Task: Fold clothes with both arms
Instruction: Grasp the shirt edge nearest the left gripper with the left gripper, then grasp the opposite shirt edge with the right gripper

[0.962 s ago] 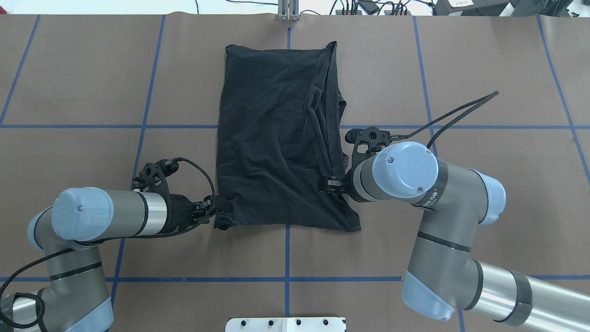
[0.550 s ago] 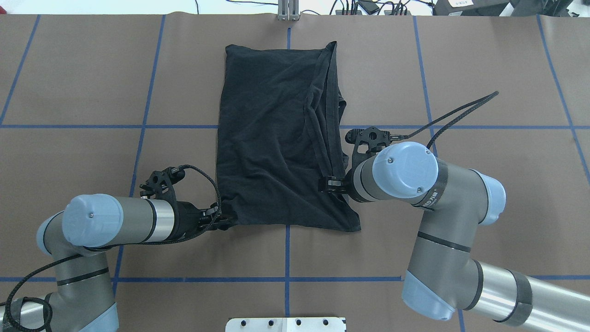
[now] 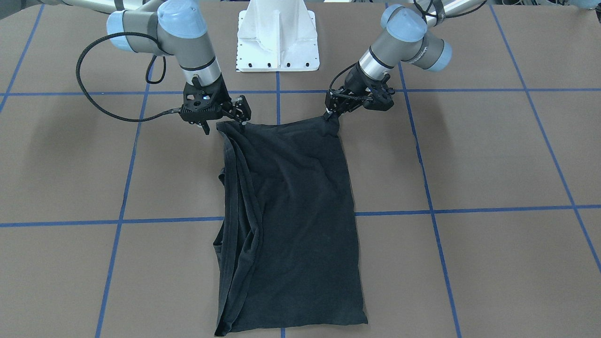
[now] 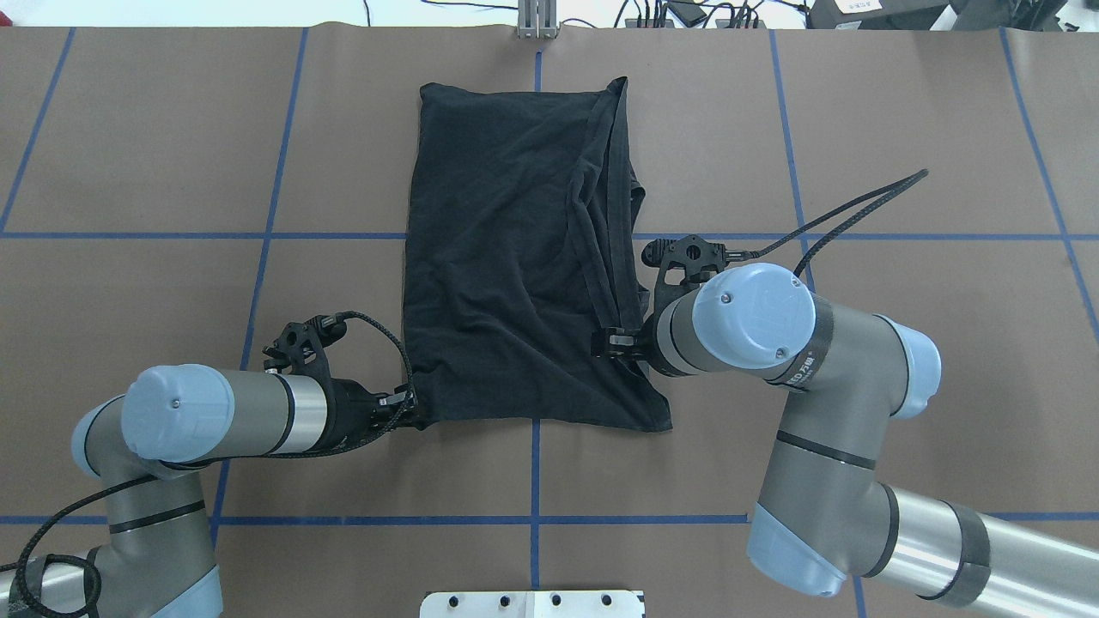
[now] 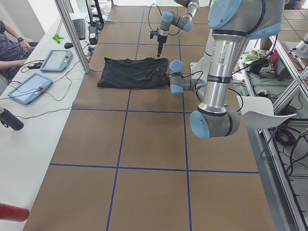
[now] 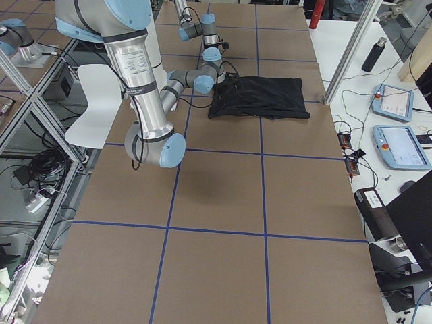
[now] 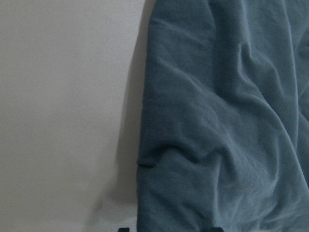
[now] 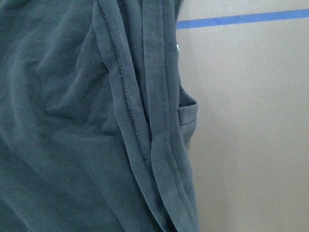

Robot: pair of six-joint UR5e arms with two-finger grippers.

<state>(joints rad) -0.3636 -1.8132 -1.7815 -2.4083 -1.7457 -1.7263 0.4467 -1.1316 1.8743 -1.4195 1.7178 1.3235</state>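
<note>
The black T-shirt lies folded lengthwise on the brown table, its graphic hidden. My left gripper is low at the shirt's near left corner and is closing on it. In the front-facing view that corner rises to a point at the left gripper. My right gripper is open above the doubled hem near the shirt's near right corner, also in the front-facing view. The left wrist view shows the shirt's cloth edge. The right wrist view shows the stacked hems.
The white pedestal base stands behind the shirt's near edge. Blue tape lines grid the table. A metal post stands at the far edge. An operators' desk with tablets runs along the far side.
My left gripper has slid toward the robot and slightly right at the shirt's near left corner, and that corner is now drawn straight. The right arm has not moved.
</note>
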